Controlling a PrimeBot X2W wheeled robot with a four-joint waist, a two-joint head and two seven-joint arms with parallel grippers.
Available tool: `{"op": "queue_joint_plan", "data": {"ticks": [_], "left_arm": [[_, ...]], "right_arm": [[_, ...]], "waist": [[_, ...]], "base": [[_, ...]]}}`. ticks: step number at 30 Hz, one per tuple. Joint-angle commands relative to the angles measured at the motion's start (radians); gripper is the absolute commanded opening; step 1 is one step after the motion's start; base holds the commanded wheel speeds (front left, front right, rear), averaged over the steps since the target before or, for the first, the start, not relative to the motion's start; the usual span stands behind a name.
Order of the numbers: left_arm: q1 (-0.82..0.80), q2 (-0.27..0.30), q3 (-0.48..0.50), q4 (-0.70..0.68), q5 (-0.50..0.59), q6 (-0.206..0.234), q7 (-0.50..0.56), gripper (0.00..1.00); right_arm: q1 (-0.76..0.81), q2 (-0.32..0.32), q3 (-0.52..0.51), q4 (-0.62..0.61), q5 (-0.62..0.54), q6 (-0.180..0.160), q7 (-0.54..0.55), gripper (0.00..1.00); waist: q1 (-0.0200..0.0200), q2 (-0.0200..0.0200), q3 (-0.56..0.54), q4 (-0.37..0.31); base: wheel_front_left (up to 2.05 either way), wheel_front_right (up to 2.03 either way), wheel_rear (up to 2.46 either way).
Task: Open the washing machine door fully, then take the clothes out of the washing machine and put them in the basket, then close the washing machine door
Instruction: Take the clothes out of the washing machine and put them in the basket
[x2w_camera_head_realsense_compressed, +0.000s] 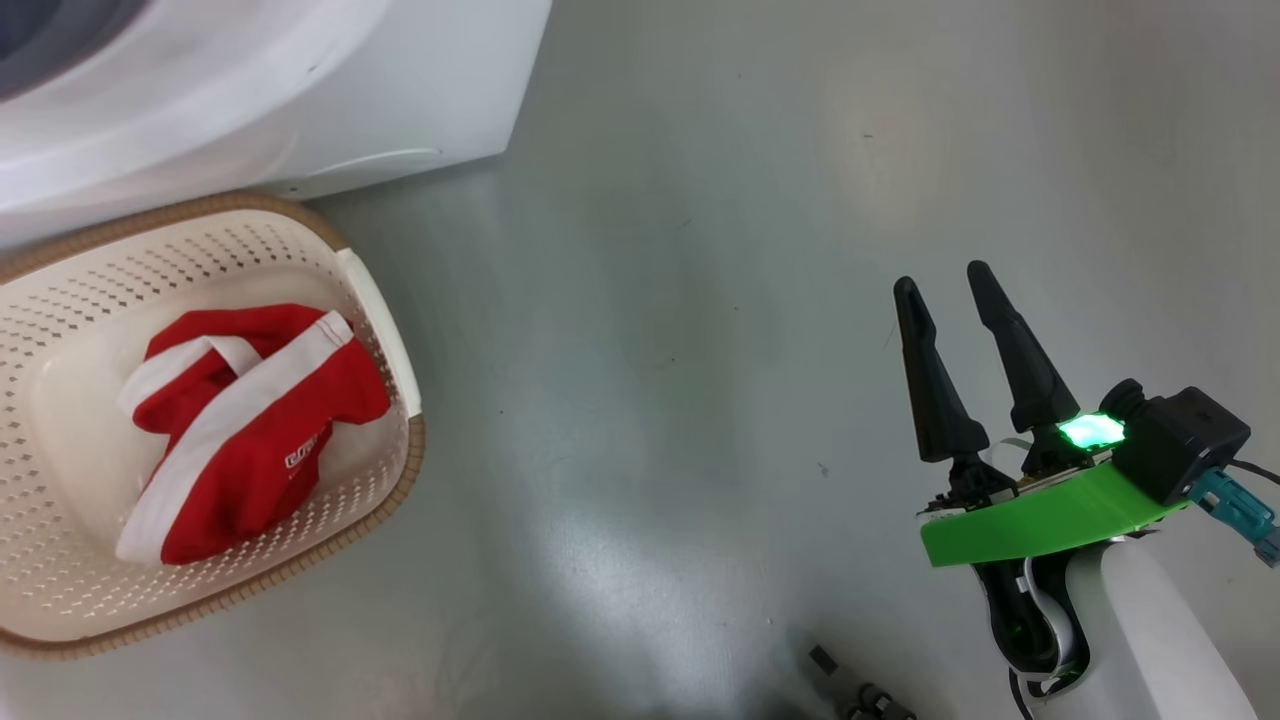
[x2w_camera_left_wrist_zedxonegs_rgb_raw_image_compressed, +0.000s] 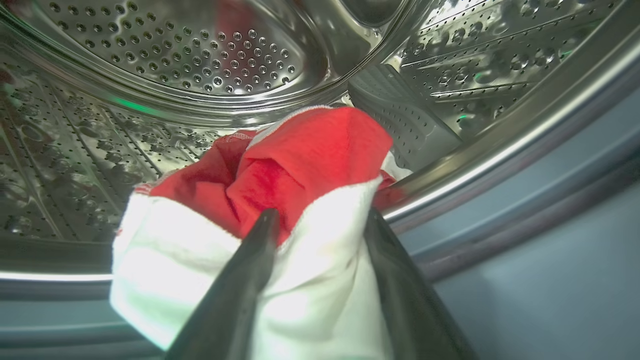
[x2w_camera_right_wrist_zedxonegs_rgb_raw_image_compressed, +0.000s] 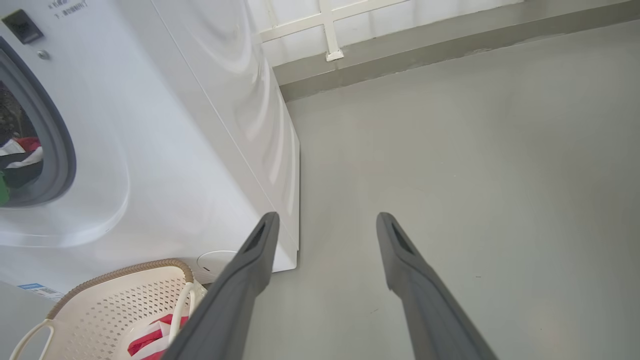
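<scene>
My left gripper (x2w_camera_left_wrist_zedxonegs_rgb_raw_image_compressed: 321, 214) is inside the washing machine's steel drum (x2w_camera_left_wrist_zedxonegs_rgb_raw_image_compressed: 200, 45), open, with its two fingers on either side of a white fold of a red garment (x2w_camera_left_wrist_zedxonegs_rgb_raw_image_compressed: 310, 155) that lies at the drum's front lip. A second red and white garment (x2w_camera_head_realsense_compressed: 250, 420) lies in the cream basket (x2w_camera_head_realsense_compressed: 60, 300), which stands on the floor against the washing machine (x2w_camera_head_realsense_compressed: 300, 90). My right gripper (x2w_camera_head_realsense_compressed: 942, 278) hangs open and empty over the bare floor, well to the right of the basket. The washing machine door is out of view.
The grey rubber gasket (x2w_camera_left_wrist_zedxonegs_rgb_raw_image_compressed: 525, 210) runs under and right of the garment. In the right wrist view the machine's white side (x2w_camera_right_wrist_zedxonegs_rgb_raw_image_compressed: 225, 125) is to the left of my right gripper (x2w_camera_right_wrist_zedxonegs_rgb_raw_image_compressed: 326, 216), the basket (x2w_camera_right_wrist_zedxonegs_rgb_raw_image_compressed: 115, 300) is at lower left, and a wall base (x2w_camera_right_wrist_zedxonegs_rgb_raw_image_compressed: 400, 50) lies beyond.
</scene>
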Motion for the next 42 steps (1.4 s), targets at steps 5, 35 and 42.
{"op": "queue_joint_plan", "data": {"ticks": [5, 35, 42], "left_arm": [[-0.010, 0.062, -0.001, -0.023, -0.001, 0.001, -0.005, 0.00], [0.582, -0.258, 0.411, -0.742, -0.331, -0.090, -0.005, 0.00], [0.726, -0.323, 0.419, -0.936, -0.331, -0.091, -0.005, 0.00]], "right_arm": [[0.009, -0.007, 0.013, -0.022, 0.007, 0.008, -0.006, 1.00], [0.088, -0.007, -0.072, 0.046, -0.112, 0.008, -0.006, 1.00], [0.114, -0.007, -0.099, 0.048, -0.125, 0.008, -0.006, 1.00]], "waist": [[0.0000, 0.0000, -0.009, 0.006], [0.0000, 0.0000, -0.265, 0.165], [0.0000, 0.0000, -0.299, 0.199]], "base": [[0.00, 0.00, 0.00], [0.00, 0.00, 0.00], [0.00, 0.00, 0.00]]}}
